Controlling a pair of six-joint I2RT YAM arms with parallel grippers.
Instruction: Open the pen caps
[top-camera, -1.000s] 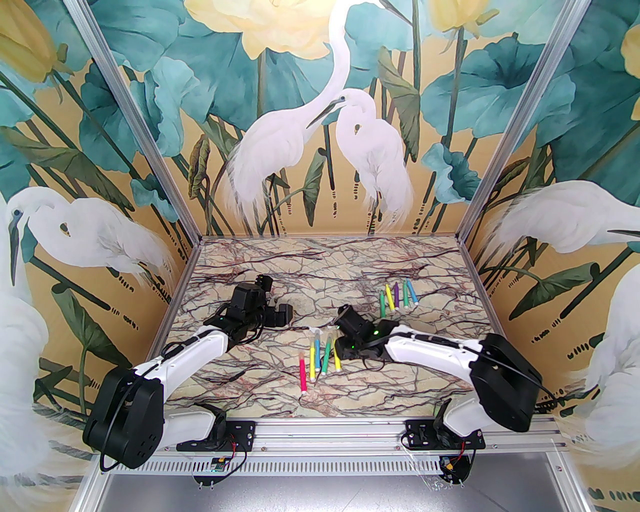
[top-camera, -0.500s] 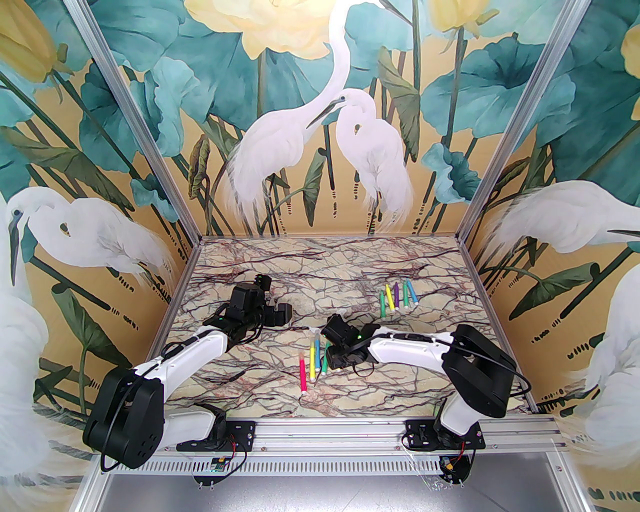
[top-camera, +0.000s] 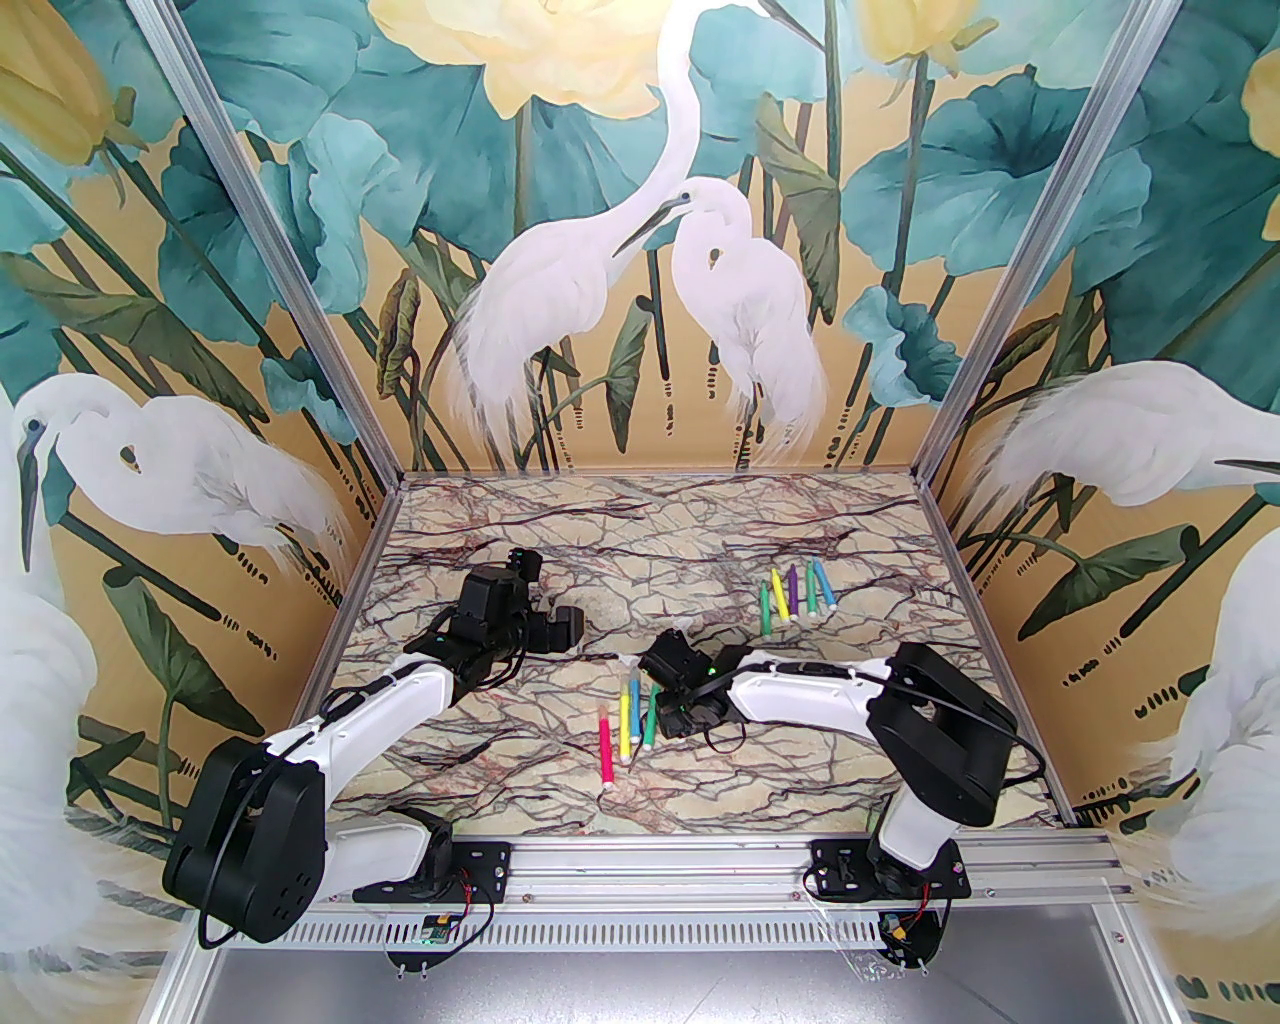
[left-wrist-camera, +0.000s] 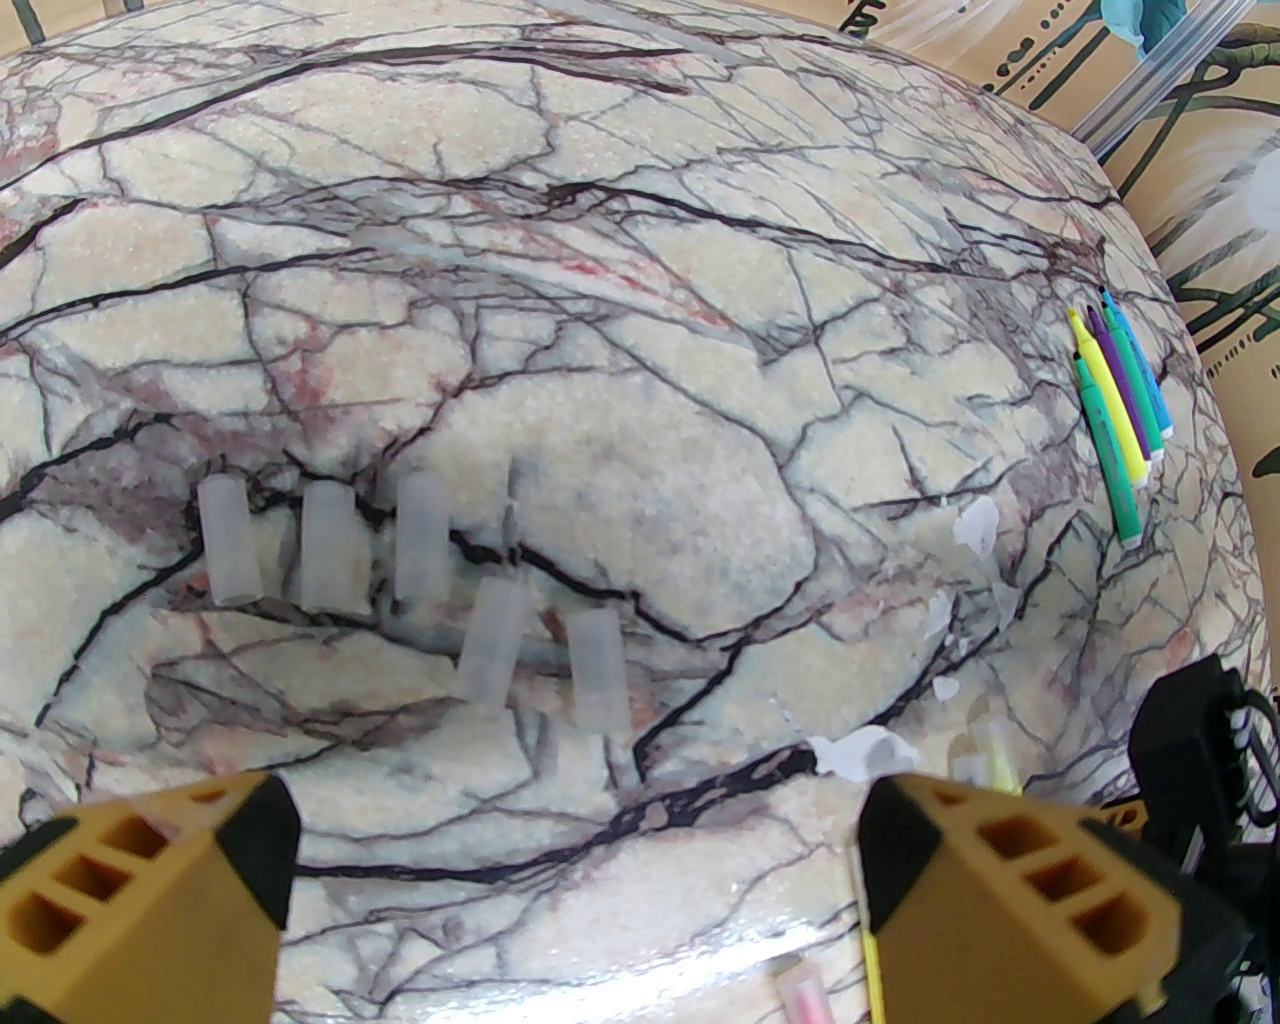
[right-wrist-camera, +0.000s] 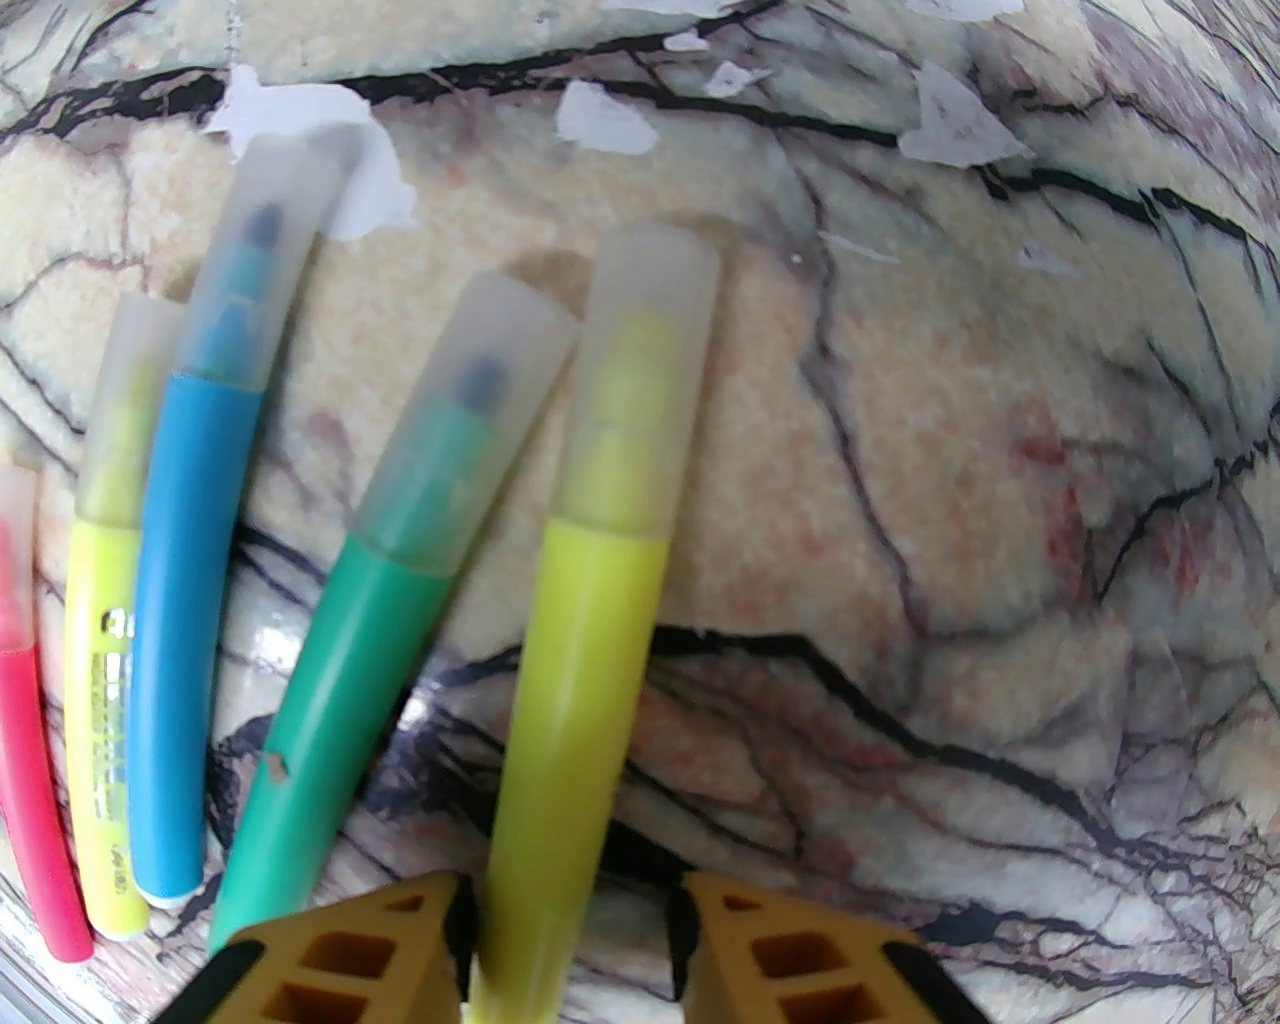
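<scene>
Several capped pens lie in a row at mid table (top-camera: 628, 722). In the right wrist view their whitish pen caps (right-wrist-camera: 470, 420) point away from me. My right gripper (right-wrist-camera: 580, 940) (top-camera: 668, 702) straddles the barrel of the rightmost yellow-green pen (right-wrist-camera: 580, 700), its jaws narrowly apart; the left pad touches the barrel and a small gap shows on the right. That pen's cap (right-wrist-camera: 640, 370) is on. My left gripper (left-wrist-camera: 580, 880) (top-camera: 548, 630) hangs open over several loose caps (left-wrist-camera: 420, 535) on the marble.
Several uncapped pens (top-camera: 795, 595) (left-wrist-camera: 1120, 420) lie in a fan at the back right. White scuffed patches (left-wrist-camera: 860, 750) mark the marble table (top-camera: 640, 520) between the two arms. Painted walls enclose the table on three sides.
My right arm has swung left and drawn in, bringing its gripper over the rightmost yellow-green pen, now hidden beneath it from above. The left arm has not moved.
</scene>
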